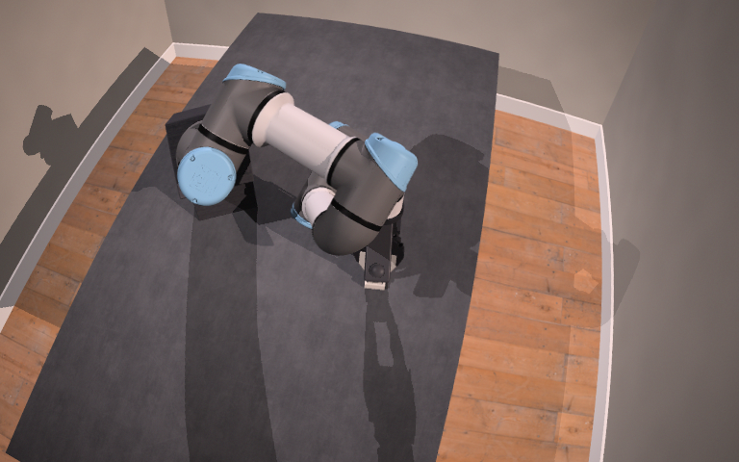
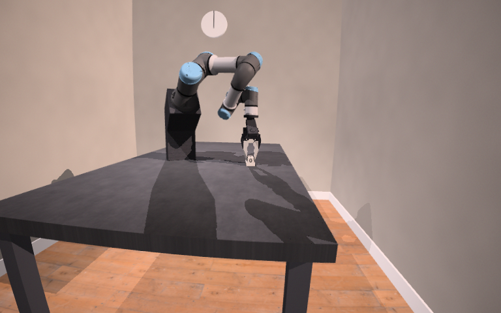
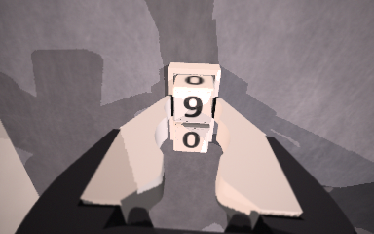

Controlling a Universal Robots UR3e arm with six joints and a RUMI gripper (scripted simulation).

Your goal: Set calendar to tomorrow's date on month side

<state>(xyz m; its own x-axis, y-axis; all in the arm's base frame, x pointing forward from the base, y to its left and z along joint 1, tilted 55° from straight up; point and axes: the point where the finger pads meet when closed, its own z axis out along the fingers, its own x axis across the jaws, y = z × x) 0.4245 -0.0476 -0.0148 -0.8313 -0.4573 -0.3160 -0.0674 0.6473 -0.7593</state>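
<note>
The pale calendar tray (image 3: 195, 67) (image 2: 250, 164) stands on the table; only a pale edge shows in the top view. My gripper (image 3: 193, 97) (image 2: 250, 157) points down over the tray and is shut on a white cube (image 3: 193, 115) at its left and right sides. This cube shows a 9 toward the wrist camera and a 0 on the face beyond it. Another white cube (image 3: 181, 141) shows an upright 0, just below the held cube in the wrist view. Whether either cube sits flat is unclear. The month's name is not readable.
The dark table (image 1: 316, 353) (image 2: 121, 206) carries the arm's black pedestal (image 2: 181, 140) left of the tray in the exterior view. The table's long right edge runs to the right of the tray. The arm hides much of the calendar in the top view.
</note>
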